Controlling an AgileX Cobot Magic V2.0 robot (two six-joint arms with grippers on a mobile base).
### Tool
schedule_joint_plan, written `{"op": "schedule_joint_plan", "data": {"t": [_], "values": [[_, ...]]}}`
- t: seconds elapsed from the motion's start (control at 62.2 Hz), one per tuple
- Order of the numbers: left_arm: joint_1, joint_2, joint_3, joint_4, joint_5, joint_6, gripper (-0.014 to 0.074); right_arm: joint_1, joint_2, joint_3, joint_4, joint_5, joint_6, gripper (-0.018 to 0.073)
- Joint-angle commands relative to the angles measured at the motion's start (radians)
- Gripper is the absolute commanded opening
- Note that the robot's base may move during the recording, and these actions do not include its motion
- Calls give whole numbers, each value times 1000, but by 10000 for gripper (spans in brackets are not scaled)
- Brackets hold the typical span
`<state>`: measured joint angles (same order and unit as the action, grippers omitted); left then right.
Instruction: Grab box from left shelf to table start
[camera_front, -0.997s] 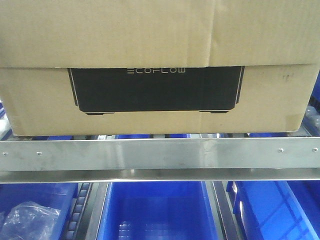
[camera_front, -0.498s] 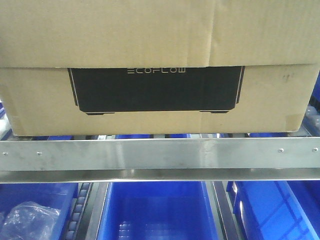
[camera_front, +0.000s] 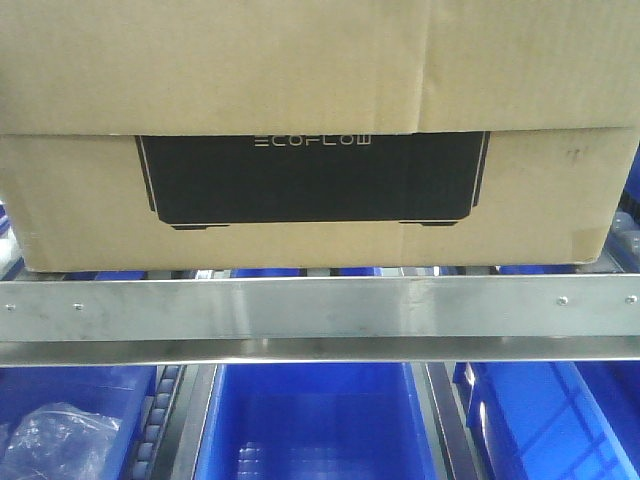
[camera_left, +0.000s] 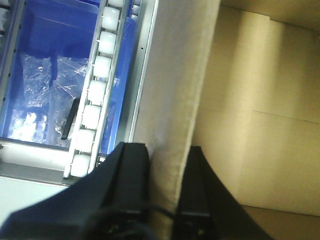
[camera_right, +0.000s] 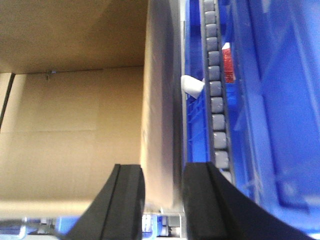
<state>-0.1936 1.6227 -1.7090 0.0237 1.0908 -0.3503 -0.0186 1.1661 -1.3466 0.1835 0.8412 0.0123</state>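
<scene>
While the box (camera_front: 90, 215) rests on the shelf (camera_front: 320, 345), its lower edge just behind the brushed steel front rail (camera_front: 320, 308), the black panel (camera_front: 310, 185) with ECOFLOW lettering faces the front camera. The carton spans nearly the whole width of that view. On its left side wall (camera_left: 175, 75), the left gripper (camera_left: 165, 155) straddles the cardboard edge, one black finger (camera_left: 131, 170) outside and the other inside the carton. The jaws are narrowed to the thickness of the wall and appear to pinch it. On the opposite wall (camera_right: 157, 100), the right gripper (camera_right: 162, 172) sits the same way, a finger (camera_right: 127, 195) inside and a finger outside, closed in against the cardboard. Neither arm shows in the front view. Beside the left wall runs a roller track (camera_left: 95, 95) of white rollers, and beyond it a blue bin (camera_left: 45, 40) holds clear plastic bags (camera_left: 50, 80). Beside the right wall runs a track of grey rollers (camera_right: 217, 100) next to more blue plastic. Under the rail lie further blue bins (camera_front: 310, 420).
</scene>
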Motion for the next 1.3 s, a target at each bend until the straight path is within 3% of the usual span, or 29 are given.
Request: {"op": "schedule_joint_plan", "data": {"t": [0.0, 0.852, 1.286], "values": [[2, -45, -30, 2, -51, -53, -102, 10, 13, -64, 16, -57, -12, 333], [2, -45, -30, 2, -54, -45, -102, 29, 297, -304, 17, 52, -12, 333], [2, -45, -30, 2, -54, -45, -102, 29, 358, -319, 5, 110, -12, 330]]}}
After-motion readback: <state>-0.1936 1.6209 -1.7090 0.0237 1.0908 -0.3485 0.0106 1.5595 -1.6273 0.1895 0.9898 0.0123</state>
